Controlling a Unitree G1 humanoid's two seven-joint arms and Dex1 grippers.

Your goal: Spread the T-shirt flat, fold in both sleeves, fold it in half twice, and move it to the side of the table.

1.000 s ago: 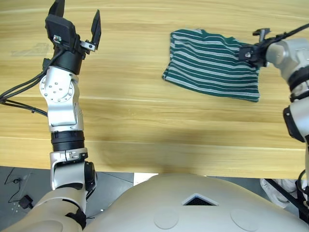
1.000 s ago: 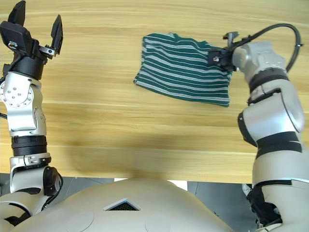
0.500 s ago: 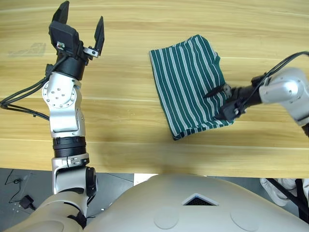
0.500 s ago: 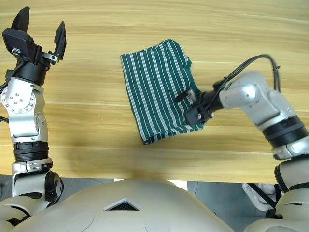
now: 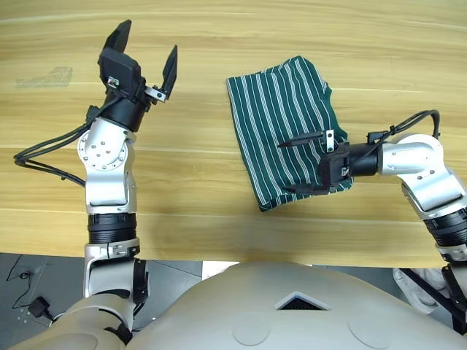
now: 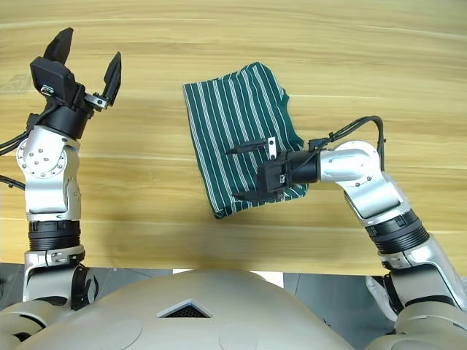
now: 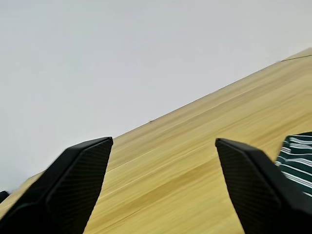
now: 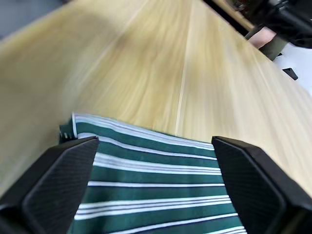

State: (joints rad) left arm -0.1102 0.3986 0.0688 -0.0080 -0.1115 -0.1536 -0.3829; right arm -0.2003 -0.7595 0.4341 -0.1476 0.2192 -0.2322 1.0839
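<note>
- The folded, green-striped T-shirt [image 5: 281,124] lies on the bench [image 5: 365,44], right of centre in the left eye view.
- The right hand [image 5: 283,168] is spread wide over the shirt's lower right corner and pinches nothing. I cannot tell whether it touches the cloth.
- The left hand [image 5: 149,38], at upper left, is also spread and empty, well apart from the shirt.
- The step in hand is probably moving the shirt aside. Pinch all the stacked layers at that edge together and drag low, so the folds hold.
</note>
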